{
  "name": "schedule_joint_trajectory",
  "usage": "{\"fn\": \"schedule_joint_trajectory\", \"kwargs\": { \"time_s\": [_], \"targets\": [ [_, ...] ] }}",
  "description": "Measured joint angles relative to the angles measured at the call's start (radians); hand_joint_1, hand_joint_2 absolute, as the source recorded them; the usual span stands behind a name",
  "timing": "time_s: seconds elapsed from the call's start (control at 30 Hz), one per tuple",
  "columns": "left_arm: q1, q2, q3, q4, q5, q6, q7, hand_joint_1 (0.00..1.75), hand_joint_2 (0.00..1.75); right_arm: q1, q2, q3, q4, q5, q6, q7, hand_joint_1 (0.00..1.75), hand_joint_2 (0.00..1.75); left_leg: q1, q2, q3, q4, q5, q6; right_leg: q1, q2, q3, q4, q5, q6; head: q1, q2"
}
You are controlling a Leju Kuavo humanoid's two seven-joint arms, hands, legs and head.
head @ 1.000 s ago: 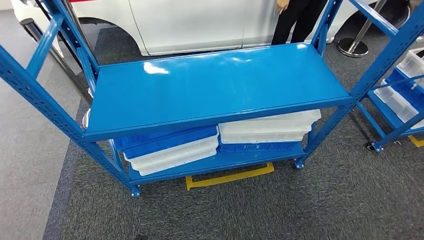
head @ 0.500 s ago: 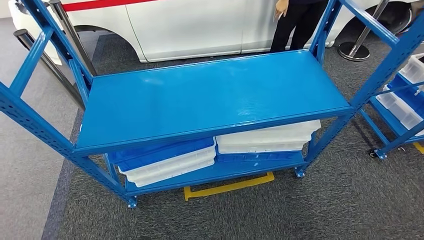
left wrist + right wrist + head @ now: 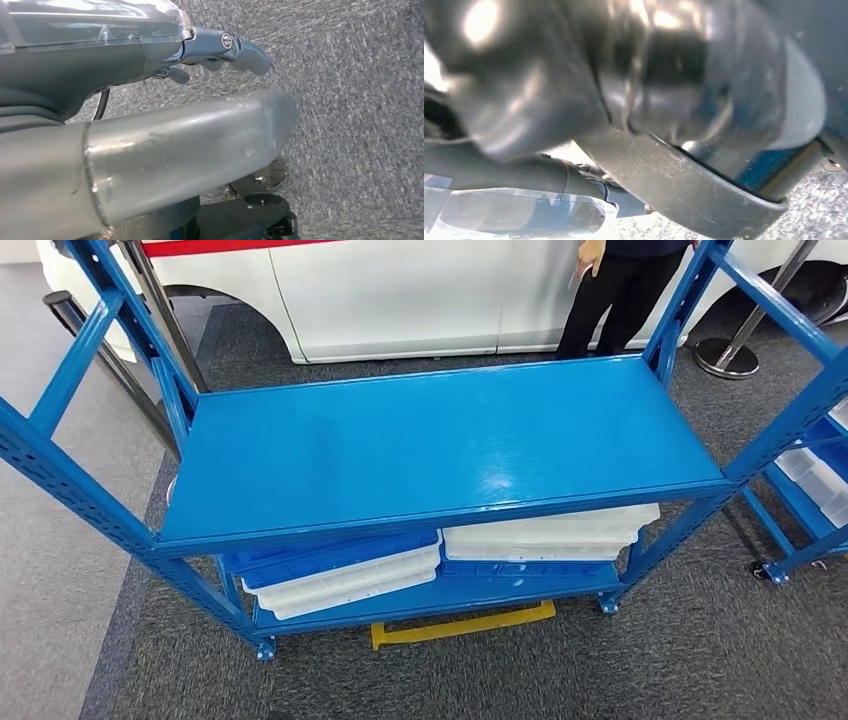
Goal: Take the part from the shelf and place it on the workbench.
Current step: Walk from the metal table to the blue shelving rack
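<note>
Head view: blue metal shelf (image 3: pixel 440 445), top board bare and glossy. Lower board holds stacked white and blue trays (image 3: pixel 340 570), a second stack (image 3: pixel 550 535) beside it. Grey carpet (image 3: pixel 680 660), yellow floor marker (image 3: pixel 460 625) under the front edge. White car (image 3: pixel 400 290) behind; a person (image 3: pixel 620 290) stands by it.

Left wrist view: left hand (image 3: pixel 150 125) over carpet, grip unclear.

Right wrist view: right hand (image 3: pixel 624 100) blurred, grasping a dark curved part.

white car (image 3: pixel 400 295), standing person (image 3: pixel 620 290), yellow floor marking (image 3: pixel 460 625), grey carpet (image 3: pixel 700 660)
</note>
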Motion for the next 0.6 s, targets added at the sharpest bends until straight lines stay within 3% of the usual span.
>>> {"fn": "schedule_joint_trajectory", "kwargs": {
  "time_s": [0.1,0.17,0.27,0.3,0.33,0.37,0.43,0.5,0.57,0.6],
  "targets": [
    [0.0,0.001,0.0,0.0,0.0,0.004,0.001,0.0,0.0,0.001,0.001,-0.003,0.0,0.0,0.005,-0.007,0.0,0.0,0.0,-0.001,-0.002,0.001,-0.002,-0.014,0.003,0.001,-0.003,-0.004,0.003,-0.02,0.0,0.0],
    [0.0,0.001,0.0,0.0,0.0,0.004,0.001,0.0,0.0,0.0,0.001,-0.003,0.0,0.011,0.008,-0.006,0.0,0.0,0.002,-0.001,-0.017,0.037,-0.029,-0.024,-0.001,-0.004,-0.002,-0.01,0.007,-0.032,0.0,0.0],
    [0.001,0.002,0.0,0.0,0.0,0.004,0.004,0.0,0.0,0.0,0.001,-0.003,0.0,0.03,0.012,0.0,0.0,0.0,0.006,-0.001,-0.101,0.218,-0.12,-0.036,0.001,-0.017,-0.002,-0.012,0.008,-0.04,0.0,0.0],
    [0.002,0.002,0.0,0.0,0.0,0.004,0.004,0.0,0.0,0.0,0.001,-0.003,0.0,0.031,0.013,0.0,0.0,0.0,0.006,-0.001,-0.126,0.271,-0.136,-0.037,0.002,-0.023,-0.002,-0.012,0.007,-0.041,-0.001,0.0],
    [0.004,0.002,0.0,0.0,0.0,0.004,0.005,0.0,0.0,0.0,0.001,-0.003,0.0,0.031,0.013,0.001,0.0,0.0,0.006,-0.001,-0.137,0.292,-0.134,-0.036,0.004,-0.027,-0.001,-0.012,0.006,-0.042,-0.001,0.0],
    [0.005,0.002,0.0,0.0,0.0,0.004,0.005,0.0,0.0,0.0,0.001,-0.003,0.0,0.031,0.012,0.001,0.0,0.0,0.006,-0.001,-0.129,0.274,-0.113,-0.033,0.005,-0.03,0.001,-0.012,0.005,-0.042,-0.001,0.0],
    [0.006,0.002,0.0,0.0,0.0,0.004,0.006,0.0,0.0,0.0,0.001,-0.003,0.0,0.028,0.009,0.002,0.0,0.0,0.003,0.0,-0.066,0.141,-0.042,-0.02,0.008,-0.033,0.007,-0.013,0.002,-0.041,0.0,0.0],
    [0.005,0.002,0.0,0.0,0.0,0.004,0.007,0.0,0.0,-0.001,0.002,-0.004,0.0,0.024,0.005,0.005,0.0,0.87,-0.003,0.003,-0.009,0.024,-0.005,-0.006,0.01,-0.036,0.009,-0.013,0.0,-0.035,0.0,0.0],
    [0.005,0.003,0.0,0.0,-0.001,0.005,0.008,0.0,0.0,-0.002,0.003,-0.004,0.0,0.023,0.0,0.01,0.0,1.75,-0.009,0.005,0.004,-0.004,-0.006,0.0,0.01,-0.037,0.008,-0.015,0.001,-0.025,-0.001,0.0],
    [0.005,0.003,0.0,0.0,-0.001,0.005,0.008,0.0,0.0,-0.004,0.003,-0.004,0.0,0.023,-0.002,0.012,0.0,1.75,-0.008,0.004,0.006,-0.009,-0.004,0.003,0.009,-0.036,0.01,-0.019,0.003,-0.019,-0.001,0.0]
  ]
}}
